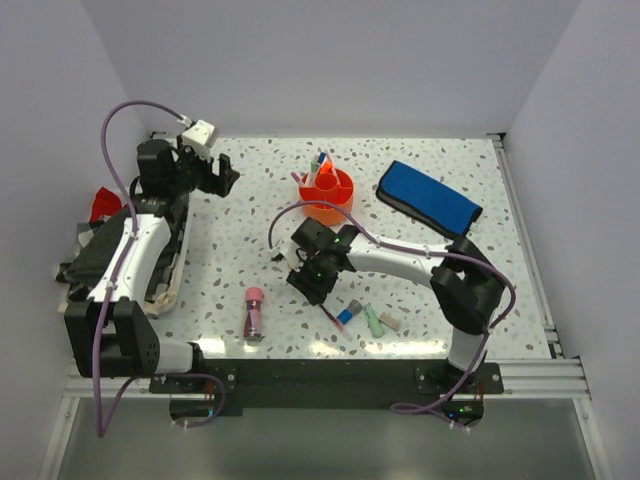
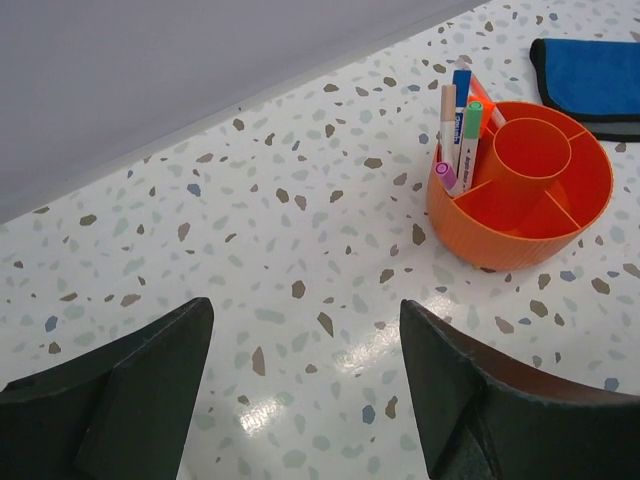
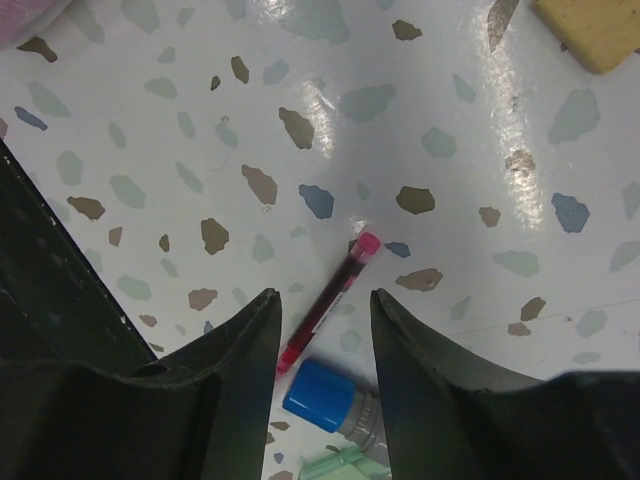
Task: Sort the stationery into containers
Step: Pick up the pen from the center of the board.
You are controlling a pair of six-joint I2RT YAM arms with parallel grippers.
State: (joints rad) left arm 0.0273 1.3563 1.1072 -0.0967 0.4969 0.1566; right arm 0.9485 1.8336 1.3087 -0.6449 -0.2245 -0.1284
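The orange caddy [image 1: 327, 195] stands at the back middle with several markers upright in one ring compartment; it also shows in the left wrist view [image 2: 525, 187]. My right gripper [image 1: 312, 283] is open, low over the table. Between its fingers lies a thin pink pen [image 3: 328, 301], with a blue-capped marker [image 3: 330, 397] just below it. The blue-capped marker [image 1: 347, 315], a green marker [image 1: 372, 320] and a beige eraser [image 1: 390, 322] lie at the front. A pink-capped glue tube [image 1: 253, 312] lies front left. My left gripper [image 1: 222, 176] is open and empty at the back left.
A blue pouch [image 1: 428, 197] lies at the back right, also in the left wrist view [image 2: 590, 72]. A beige eraser [image 3: 590, 30] shows at the top right of the right wrist view. Dark and red items [image 1: 100, 205] sit off the table's left edge.
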